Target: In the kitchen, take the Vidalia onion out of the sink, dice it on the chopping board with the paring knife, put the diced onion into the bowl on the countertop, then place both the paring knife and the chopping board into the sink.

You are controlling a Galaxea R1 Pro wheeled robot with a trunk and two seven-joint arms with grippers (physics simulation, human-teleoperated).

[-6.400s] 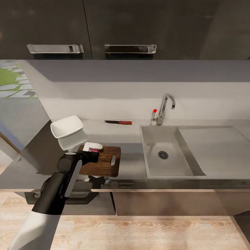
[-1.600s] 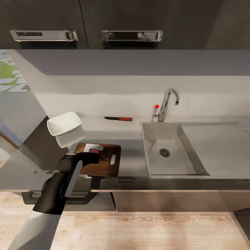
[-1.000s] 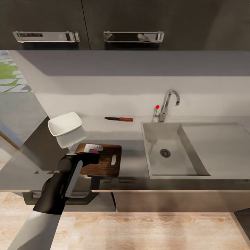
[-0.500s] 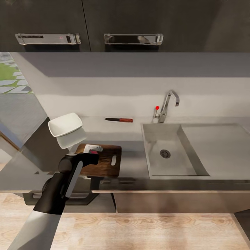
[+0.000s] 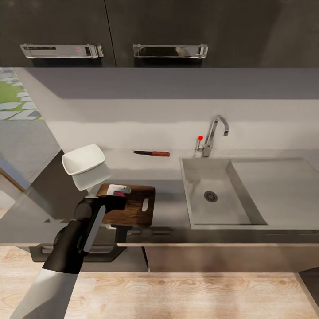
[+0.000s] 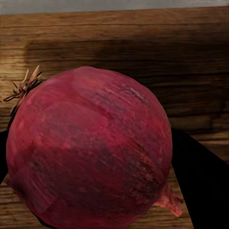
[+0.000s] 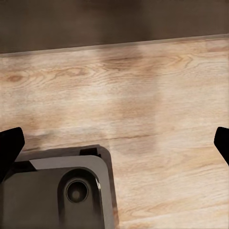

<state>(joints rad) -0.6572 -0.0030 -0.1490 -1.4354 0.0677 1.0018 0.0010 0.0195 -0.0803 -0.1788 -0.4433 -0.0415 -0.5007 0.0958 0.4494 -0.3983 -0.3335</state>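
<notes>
Right wrist camera. The two dark fingertips (image 7: pixel 10 145) of the right gripper (image 7: pixel 114 145) are showing at opposite edges, standing wide apart with nothing between them. Pale wood floor (image 7: pixel 157 105) is lying beneath, its grain running across. A grey, rounded-cornered part of the robot base (image 7: pixel 57 191), bearing a dark circular recess (image 7: pixel 76 191), is sitting over the floor. A dark band (image 7: pixel 114 21) is bordering the floor's far side.

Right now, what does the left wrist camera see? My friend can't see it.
A big red onion sits between the dark fingers of the left pincer. Behind it lies the brown wooden board.
</notes>
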